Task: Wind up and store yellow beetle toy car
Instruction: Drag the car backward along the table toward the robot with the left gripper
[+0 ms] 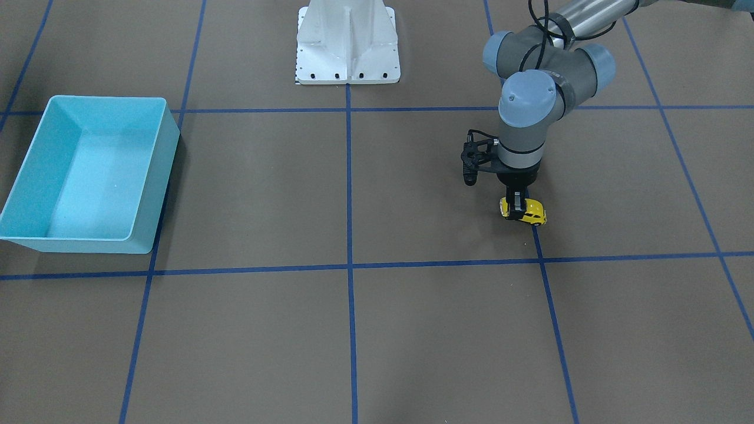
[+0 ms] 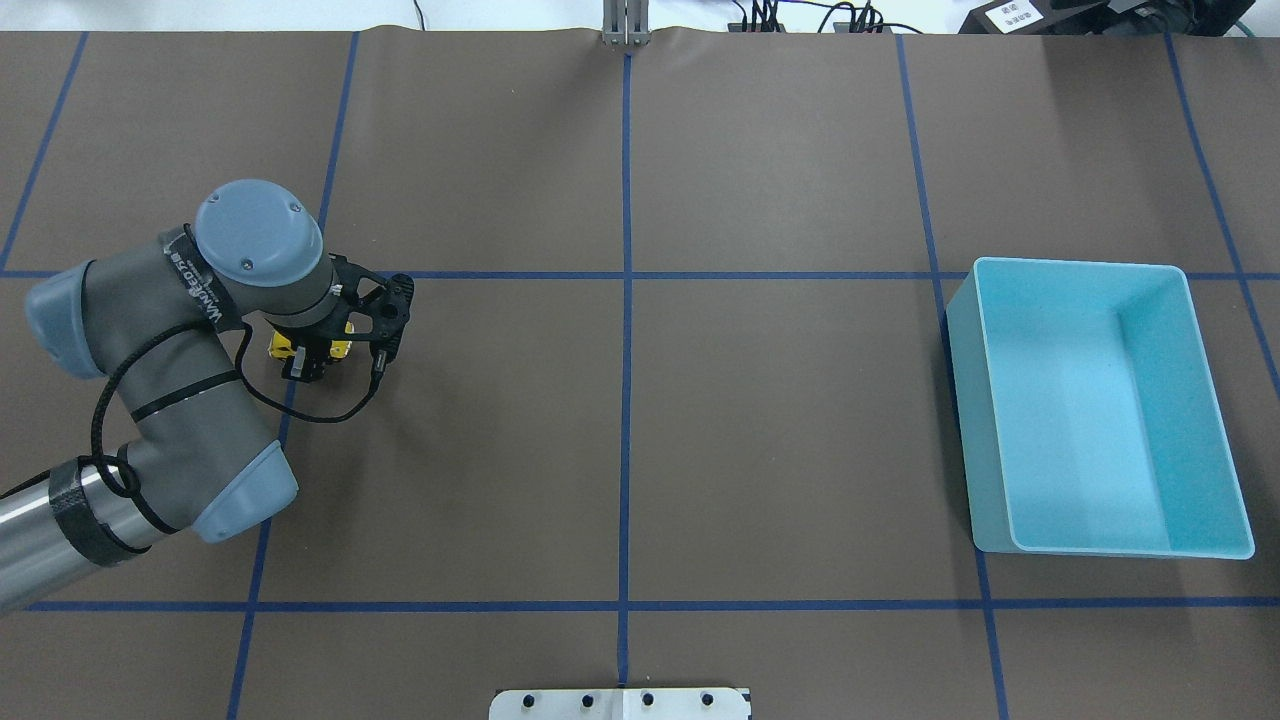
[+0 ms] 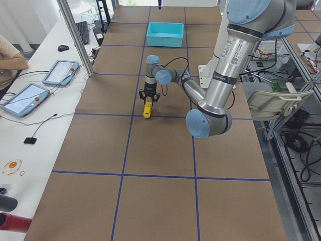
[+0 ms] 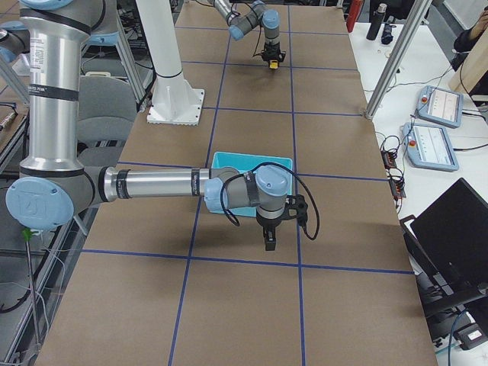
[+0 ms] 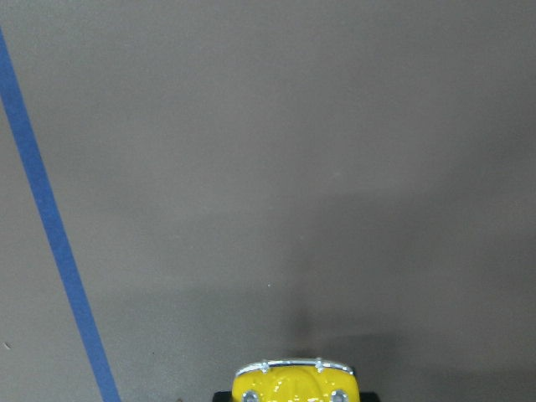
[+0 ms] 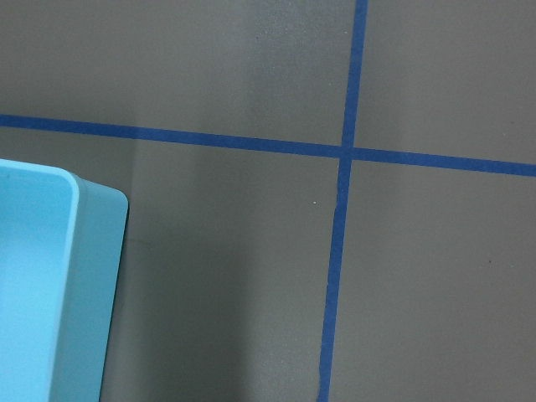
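left pincer points straight down, clamped (on the yellow beetle toy car); right pincer hangs low, grip unclear.

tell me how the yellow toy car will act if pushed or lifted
The yellow beetle toy car stands on its wheels on the flat table, so a push along its length would likely roll it. Its glossy rounded shell may slip in the left tool straddling it. It looks tiny, so probably light.

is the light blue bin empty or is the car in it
Empty: the light blue rectangular plastic bin shows only bare floor. The tiny yellow beetle toy car sits far from it, at the left gripper.
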### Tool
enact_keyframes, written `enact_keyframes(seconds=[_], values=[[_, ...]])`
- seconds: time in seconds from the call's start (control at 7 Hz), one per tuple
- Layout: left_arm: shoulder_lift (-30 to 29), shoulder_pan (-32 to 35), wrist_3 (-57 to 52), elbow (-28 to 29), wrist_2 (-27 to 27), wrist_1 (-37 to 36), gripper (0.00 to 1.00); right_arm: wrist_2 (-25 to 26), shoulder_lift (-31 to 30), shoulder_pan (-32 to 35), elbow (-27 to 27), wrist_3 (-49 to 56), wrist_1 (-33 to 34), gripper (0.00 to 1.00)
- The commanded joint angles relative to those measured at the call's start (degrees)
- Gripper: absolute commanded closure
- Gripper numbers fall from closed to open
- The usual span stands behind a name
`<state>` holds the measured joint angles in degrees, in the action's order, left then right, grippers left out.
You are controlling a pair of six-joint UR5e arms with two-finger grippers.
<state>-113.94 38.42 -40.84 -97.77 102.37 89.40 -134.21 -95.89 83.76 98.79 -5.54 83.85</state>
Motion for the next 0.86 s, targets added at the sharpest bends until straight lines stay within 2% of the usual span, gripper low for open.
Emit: enact_keyframes(seconds=[0.0,0.71], values=[[0.12,0.16,-0.03,0.82,0.03,1.65,1.00,0.00,0.00,0.00,0.00,0.00,0.00,0.00],[3.54,0.25,-0.38,0.73,0.12,5.60,1.00,0.00,0.09,0.00,-0.09,0.00,0.00,0.00]])
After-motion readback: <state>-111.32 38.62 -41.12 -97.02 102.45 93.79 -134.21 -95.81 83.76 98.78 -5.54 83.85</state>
